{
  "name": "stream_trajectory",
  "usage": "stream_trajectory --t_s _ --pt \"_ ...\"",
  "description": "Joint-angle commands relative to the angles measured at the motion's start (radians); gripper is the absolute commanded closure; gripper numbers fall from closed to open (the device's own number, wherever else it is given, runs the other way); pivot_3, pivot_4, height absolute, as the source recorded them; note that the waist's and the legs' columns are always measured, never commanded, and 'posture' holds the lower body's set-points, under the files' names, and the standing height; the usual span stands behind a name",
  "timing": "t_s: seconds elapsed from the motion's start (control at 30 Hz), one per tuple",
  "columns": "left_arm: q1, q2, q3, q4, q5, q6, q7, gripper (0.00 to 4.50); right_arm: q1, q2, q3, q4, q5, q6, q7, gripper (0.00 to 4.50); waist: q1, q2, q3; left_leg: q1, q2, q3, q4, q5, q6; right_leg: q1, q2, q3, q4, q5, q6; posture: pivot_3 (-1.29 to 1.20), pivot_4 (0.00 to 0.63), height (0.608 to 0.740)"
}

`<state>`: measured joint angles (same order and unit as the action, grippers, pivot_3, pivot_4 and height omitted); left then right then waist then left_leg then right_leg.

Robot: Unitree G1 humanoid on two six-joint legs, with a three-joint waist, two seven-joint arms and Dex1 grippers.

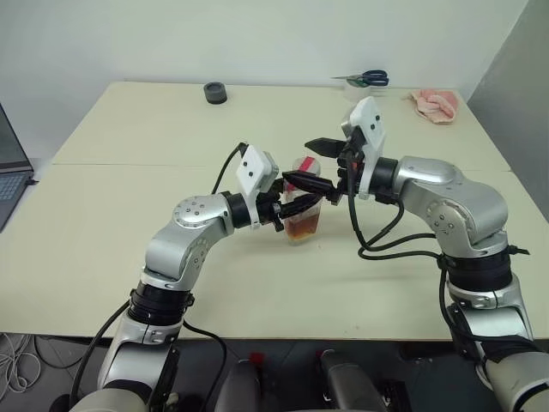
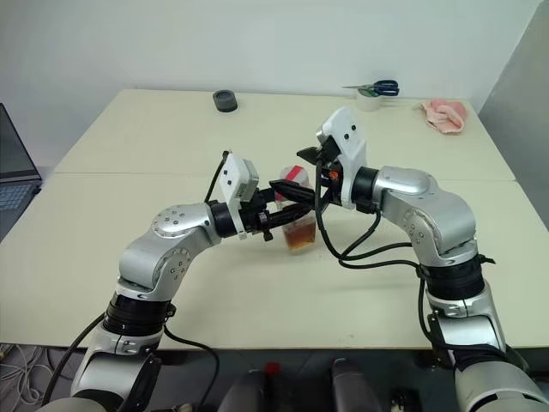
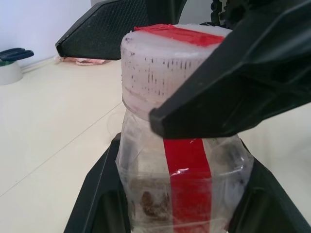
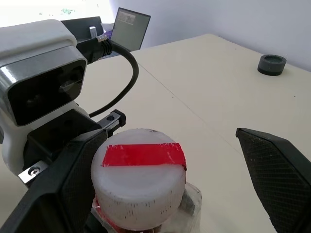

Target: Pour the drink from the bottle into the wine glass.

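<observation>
The bottle (image 1: pixel 304 206), clear with a red strip down its side, stands at the middle of the table (image 1: pixel 129 206). My left gripper (image 1: pixel 295 202) is shut on its body from the left. The amber drink (image 1: pixel 303 226) fills its lower part. Its pale cap (image 4: pixel 139 180), with red tape across the top, sits between the fingers of my right gripper (image 4: pixel 170 182), which is open. One finger (image 4: pixel 60 187) lies against the cap and the other (image 4: pixel 282 179) stands well clear. The wine glass shows faintly behind the bottle.
At the table's far edge are a black round object (image 1: pixel 215 92), scissors (image 1: pixel 371 78) on a white roll, and a pink cloth (image 1: pixel 434 105). A laptop (image 1: pixel 10 176) sits off the left edge. A seam crosses the table behind the bottle.
</observation>
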<state>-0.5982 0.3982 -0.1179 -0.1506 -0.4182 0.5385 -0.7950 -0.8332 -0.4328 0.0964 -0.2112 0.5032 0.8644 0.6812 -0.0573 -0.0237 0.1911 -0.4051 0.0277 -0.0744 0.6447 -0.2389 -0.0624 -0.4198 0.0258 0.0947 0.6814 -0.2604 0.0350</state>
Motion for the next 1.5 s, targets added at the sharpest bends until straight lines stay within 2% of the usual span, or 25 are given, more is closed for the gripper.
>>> stream_trajectory --t_s 0.03,0.27,0.37,0.77,1.07,1.3,1.5 --pt "-0.001 0.006 0.018 -0.038 -0.006 -0.019 -0.003 2.66 0.002 -0.053 -0.05 0.02 -0.015 -0.032 0.015 0.0 0.0 0.0 0.0 0.0 0.0 0.0 0.0 0.0 0.0 0.0 0.0 0.0 0.0 0.0 0.0 0.0 0.15 0.74" --pt "-0.004 0.01 0.019 -0.037 -0.006 -0.018 -0.004 2.66 0.024 -0.108 -0.063 0.037 -0.003 -0.046 0.064 0.0 0.0 0.0 0.0 0.0 0.0 0.0 0.0 0.0 0.0 0.0 0.0 0.0 0.0 0.0 0.0 0.0 0.15 0.74" --pt "-0.005 0.011 0.018 -0.033 -0.004 -0.019 -0.006 2.66 0.029 -0.12 -0.07 -0.01 0.055 -0.025 0.108 0.0 0.0 0.0 0.0 0.0 0.0 0.0 0.0 0.0 0.0 0.0 0.0 0.0 0.0 0.0 0.0 0.0 0.15 0.74" --pt "-0.007 0.006 0.015 -0.028 0.0 -0.023 -0.005 2.66 0.003 -0.047 -0.023 -0.061 0.076 -0.006 0.065 0.0 0.0 0.0 0.0 0.0 0.0 0.0 0.0 0.0 0.0 0.0 0.0 0.0 0.0 0.0 0.0 0.0 0.15 0.74" --pt "-0.004 -0.001 0.015 -0.034 0.0 -0.021 0.002 2.66 -0.04 0.027 -0.002 0.039 -0.009 -0.064 0.0 0.0 0.0 0.0 0.0 0.0 0.0 0.0 0.0 0.0 0.0 0.0 0.0 0.0 0.0 0.0 0.0 0.0 0.15 0.74" --pt "-0.002 0.002 0.013 -0.036 0.006 -0.023 0.002 2.66 -0.045 0.025 -0.005 0.063 -0.03 -0.073 0.006 0.0 0.0 0.0 0.0 0.0 0.0 0.0 0.0 0.0 0.0 0.0 0.0 0.0 0.0 0.001 -0.002 0.0 0.15 0.74" --pt "0.0 0.003 0.012 -0.038 0.007 -0.026 0.001 2.66 -0.016 -0.035 -0.025 0.042 -0.012 -0.055 0.052 0.0 0.0 0.0 0.0 0.0 0.0 0.0 0.0 0.0 0.0 0.0 0.0 0.0 0.0 0.001 -0.001 0.0 0.15 0.74"
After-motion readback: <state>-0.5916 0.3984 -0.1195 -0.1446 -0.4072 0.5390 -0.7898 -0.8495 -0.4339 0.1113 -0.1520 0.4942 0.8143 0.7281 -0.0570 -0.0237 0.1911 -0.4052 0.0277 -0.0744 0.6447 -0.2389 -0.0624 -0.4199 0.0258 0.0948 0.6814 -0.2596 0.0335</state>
